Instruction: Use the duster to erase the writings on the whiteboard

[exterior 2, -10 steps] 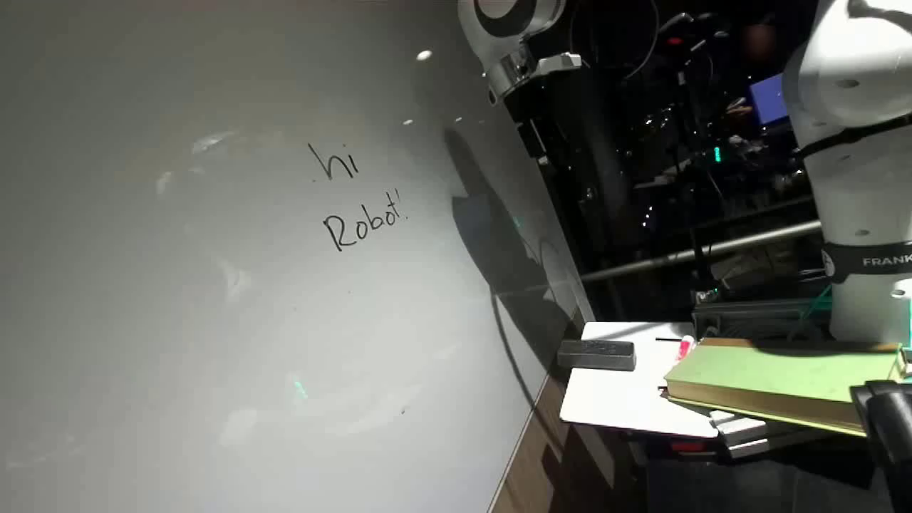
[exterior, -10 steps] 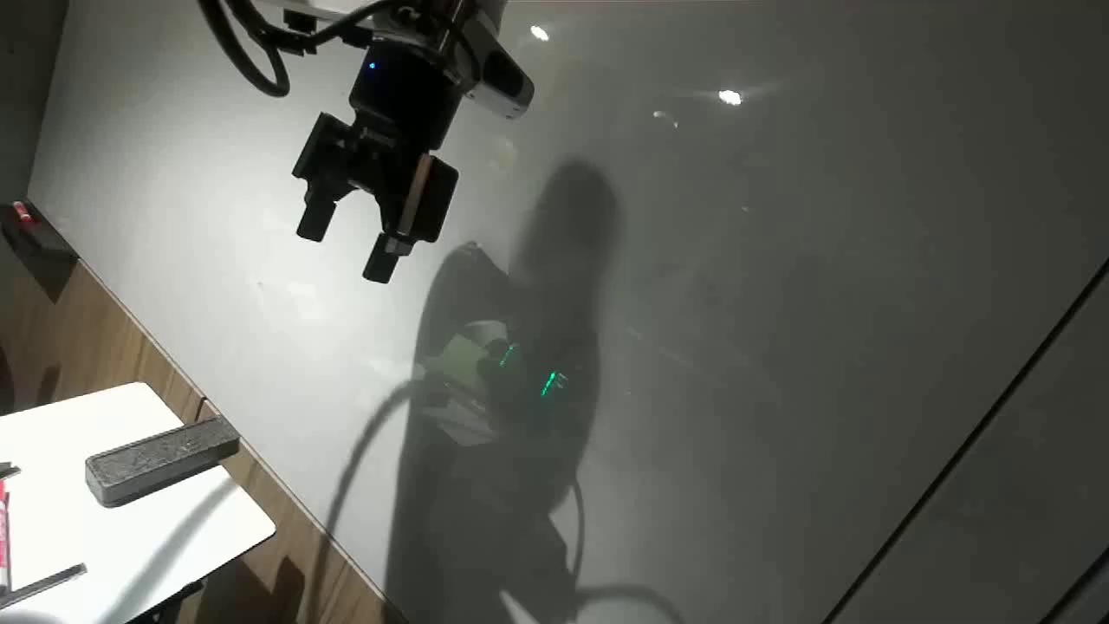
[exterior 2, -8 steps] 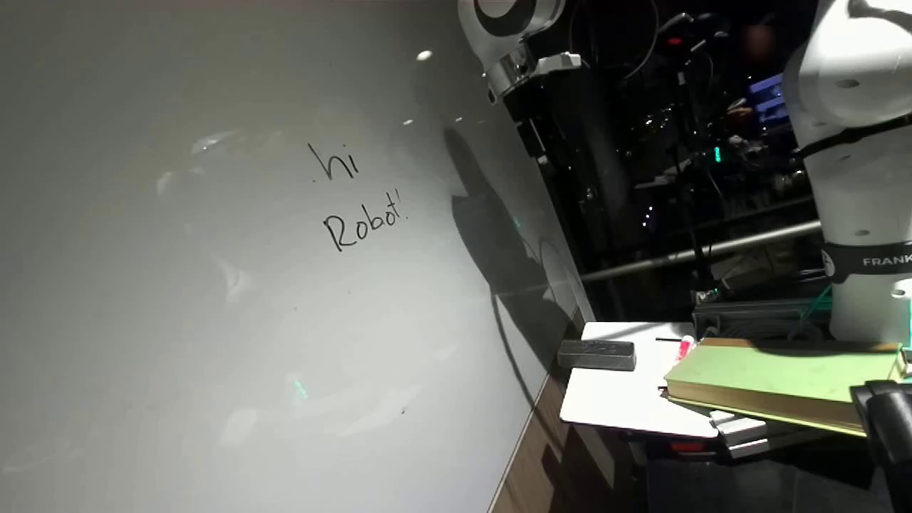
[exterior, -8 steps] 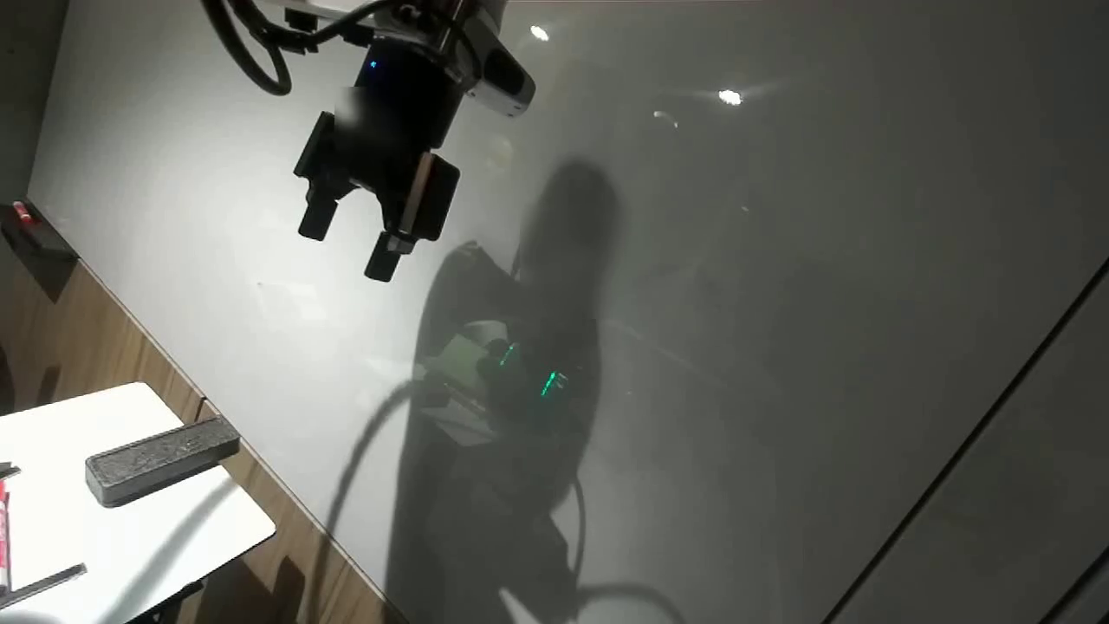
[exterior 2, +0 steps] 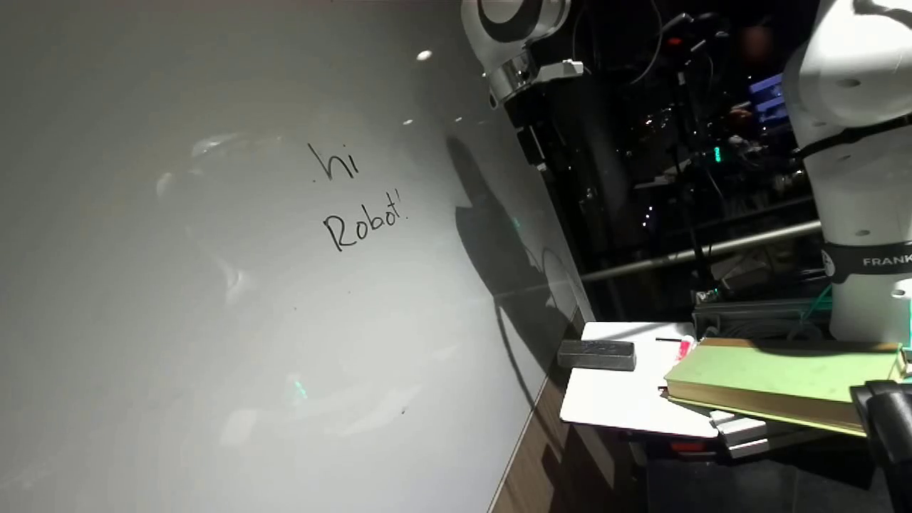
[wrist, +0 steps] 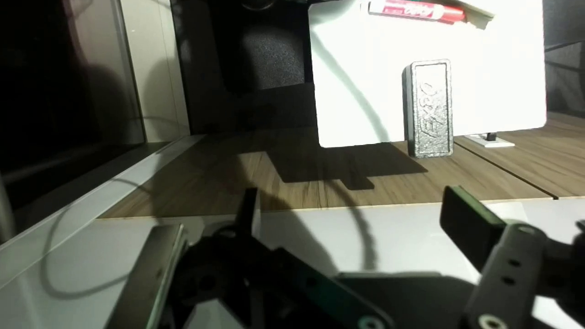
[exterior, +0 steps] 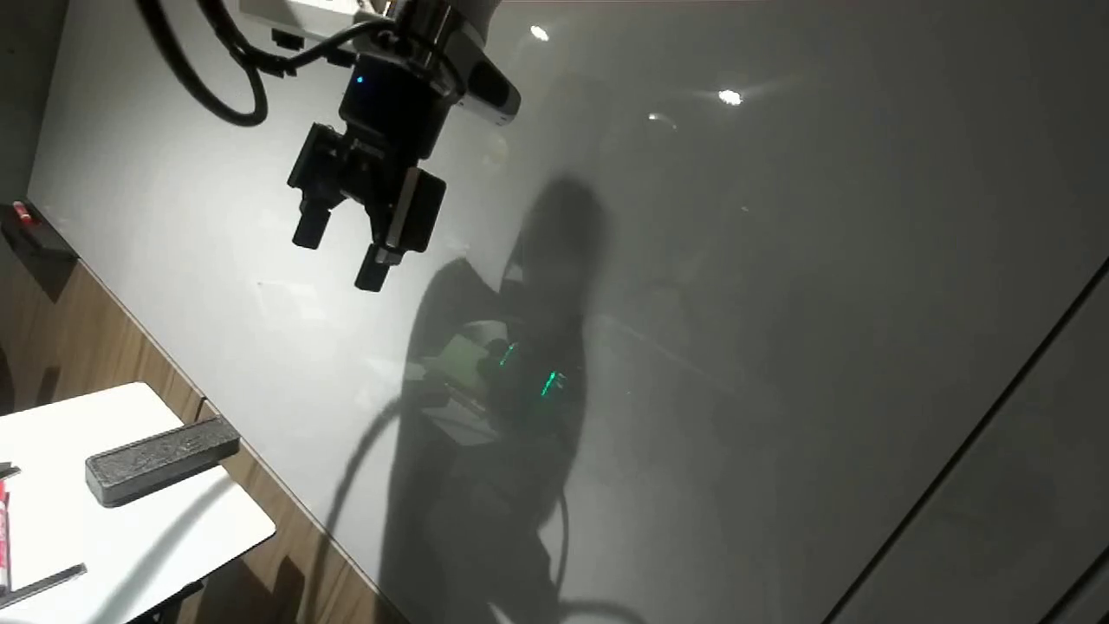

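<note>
The duster, a dark grey oblong block, lies flat on the small white tabletop, its end over the edge facing the whiteboard. It shows in both exterior views and in the wrist view. The whiteboard is the large glossy upright surface, also in an exterior view. The writings "hi Robot!" stand on it in dark thin strokes. My gripper is open and empty, in the air above the duster's level, near the board. Its spread fingers show in the wrist view.
The white tabletop stands beside the board. It bears a red marker and a thick green book near the robot base. A dark ledge with a red item is at the far left. Wood panelling runs below the board.
The gripper has moved slightly down and to the left in an exterior view, with its cable and shadow. It stays open. The duster and the writings have not changed.
</note>
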Motion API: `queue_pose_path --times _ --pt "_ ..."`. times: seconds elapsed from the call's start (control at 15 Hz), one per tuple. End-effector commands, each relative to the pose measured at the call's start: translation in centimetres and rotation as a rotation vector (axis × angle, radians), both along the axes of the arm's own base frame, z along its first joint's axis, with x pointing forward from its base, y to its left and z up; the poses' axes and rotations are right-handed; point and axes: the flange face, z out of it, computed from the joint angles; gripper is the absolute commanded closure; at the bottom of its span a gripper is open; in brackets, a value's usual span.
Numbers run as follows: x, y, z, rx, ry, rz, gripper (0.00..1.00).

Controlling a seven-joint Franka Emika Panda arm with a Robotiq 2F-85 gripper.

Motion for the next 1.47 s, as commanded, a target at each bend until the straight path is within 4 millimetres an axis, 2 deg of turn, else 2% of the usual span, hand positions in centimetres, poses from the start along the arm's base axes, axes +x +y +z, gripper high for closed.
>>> queue_pose_path --times 0.0,0.2,0.4,0.53,0.67,0.73,0.8,1.0,1.4 --pt "-1.5 2.5 -0.9 0.043 -0.09 -0.022 0.0" --pt "-2.4 5.5 -2.9 0.068 -0.124 -0.021 0.0" --pt "-3.5 9.5 -5.3 0.082 -0.149 0.005 0.0" --pt "-3.9 12.1 -7.6 0.075 -0.173 0.038 0.0" --pt "-3.9 13.6 -9.7 0.056 -0.201 0.069 0.0" --pt "-3.3 13.9 -10.8 0.041 -0.212 0.079 0.0" --pt "-2.0 14.1 -11.0 0.034 -0.22 0.082 0.0" --pt "-1.4 14.1 -14.0 0.025 -0.225 0.074 0.0" --pt "-0.8 15.7 -20.3 0.029 -0.128 0.077 0.0"
